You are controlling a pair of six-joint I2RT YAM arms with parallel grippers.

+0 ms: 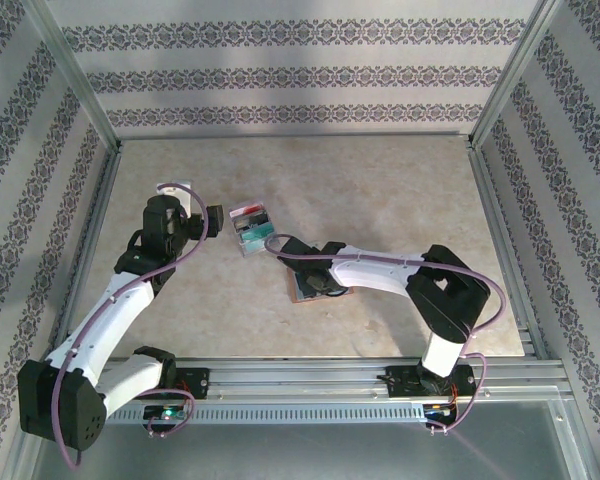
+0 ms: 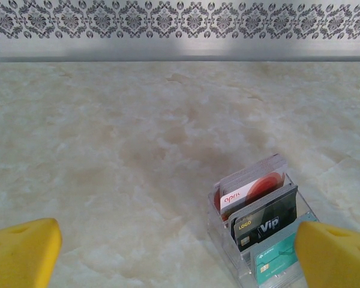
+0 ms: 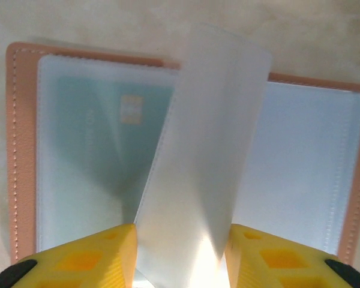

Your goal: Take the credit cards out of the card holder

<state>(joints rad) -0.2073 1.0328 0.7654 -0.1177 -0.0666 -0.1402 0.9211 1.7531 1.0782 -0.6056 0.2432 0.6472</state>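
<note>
Our right pincer (image 3: 181, 258) stands half-closed about a floppy clear sleeve leaf (image 3: 204, 132); whether it grips, we cannot tell. Beyond, the card holder (image 3: 18, 150) lies open on the bench (image 3: 78, 18), with a teal credit card (image 3: 108, 138) sleeved inside. We judge it stiff and slick, best pinched at an edge. Our left pincer (image 2: 174, 255) gapes wide.

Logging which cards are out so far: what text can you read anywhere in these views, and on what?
"apri", with the last letters unclear: on the red and white card in the clear stand.
"LOGO" and "Vip": on the black card.
Small print on the teal card: too blurred to read.
No readable text on the pale card in the card holder, just a gold chip.
</note>
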